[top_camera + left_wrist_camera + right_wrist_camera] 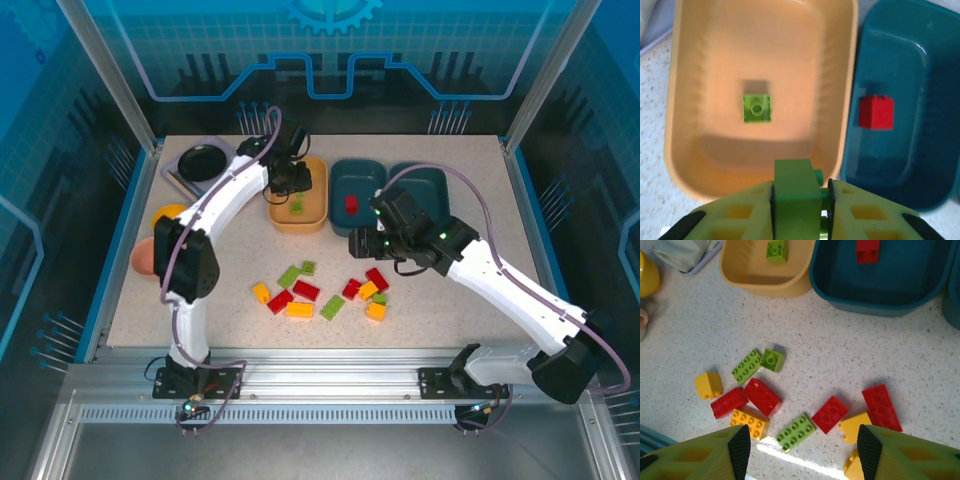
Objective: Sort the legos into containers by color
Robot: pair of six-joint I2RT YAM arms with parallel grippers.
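Speckled table [240, 330] inside a blue-walled cell.

Top view: left gripper [291, 183] sits over the yellow tray [297, 228] at upper centre, with one green piece [296, 207] already in it. The teal tray [362, 178] just right of it holds a red brick [351, 205]. Loose bricks [306, 290] in green, red and yellow lie scattered at lower centre, with the right gripper [358, 243] above their right side.

Left wrist view: left gripper [798, 197] has its jaws clamped on a green brick [795, 180] at bottom centre, roughly over the near wall of the yellow tray [685, 175]. Step in hand, I'd say: dropping green into yellow. Next: nudge forward to clear the rim, then release beside the green piece [757, 108].

Right wrist view: right gripper [800, 452] has its fingers [740, 450] well apart with nothing between them, loose bricks [796, 432] spread below. Likely next for it — come down on a loose yellow brick, close, and carry it to the far-right teal tray [900, 290].
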